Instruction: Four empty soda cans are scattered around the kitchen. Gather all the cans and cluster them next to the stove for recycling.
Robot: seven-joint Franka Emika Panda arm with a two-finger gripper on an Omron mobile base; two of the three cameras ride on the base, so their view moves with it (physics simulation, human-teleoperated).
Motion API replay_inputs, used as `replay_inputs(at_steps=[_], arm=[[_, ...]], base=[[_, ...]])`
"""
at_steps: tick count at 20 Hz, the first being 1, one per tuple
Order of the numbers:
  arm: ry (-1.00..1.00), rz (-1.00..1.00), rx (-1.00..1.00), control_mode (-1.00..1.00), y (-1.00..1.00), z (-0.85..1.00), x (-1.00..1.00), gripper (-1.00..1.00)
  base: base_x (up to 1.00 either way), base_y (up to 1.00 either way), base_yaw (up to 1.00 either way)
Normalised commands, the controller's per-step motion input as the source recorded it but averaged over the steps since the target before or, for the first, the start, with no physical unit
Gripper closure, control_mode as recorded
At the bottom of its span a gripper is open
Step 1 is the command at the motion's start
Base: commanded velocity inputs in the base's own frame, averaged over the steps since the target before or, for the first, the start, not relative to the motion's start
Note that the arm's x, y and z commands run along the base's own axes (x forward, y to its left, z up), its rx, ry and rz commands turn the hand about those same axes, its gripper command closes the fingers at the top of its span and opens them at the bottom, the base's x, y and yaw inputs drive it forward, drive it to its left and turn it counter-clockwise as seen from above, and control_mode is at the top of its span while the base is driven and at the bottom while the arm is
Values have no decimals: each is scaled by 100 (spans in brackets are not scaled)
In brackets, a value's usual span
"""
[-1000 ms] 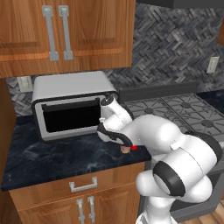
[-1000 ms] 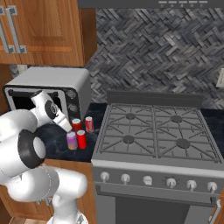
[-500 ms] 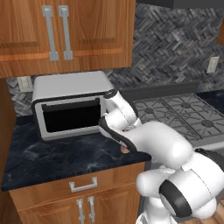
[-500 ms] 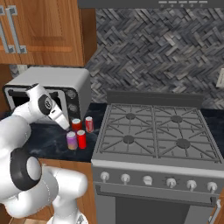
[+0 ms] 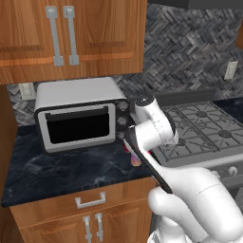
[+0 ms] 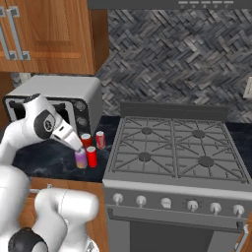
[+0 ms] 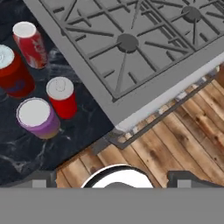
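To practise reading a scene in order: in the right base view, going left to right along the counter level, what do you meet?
Toaster oven → pink-purple can → plain red can → red-and-white can → stove. A fourth can, partly hidden behind the plain red can, is left out.

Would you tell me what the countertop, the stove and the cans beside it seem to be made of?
Countertop: polished black stone, probably marble, judging by its pale veining. Stove: brushed stainless steel, going by the silver front, under dark matte grates, likely cast iron. Soda cans: painted metal with bare silver tops, presumably aluminium.
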Motion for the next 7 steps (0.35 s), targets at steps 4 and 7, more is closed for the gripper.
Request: replay_inputs(at_steps=[4,7], arm=[[-20,27,6,-100,-44,34,-100,-100],[-26,27,8,-100,-34,45,-100,-100]], base=[[0,0,0],[0,0,0]])
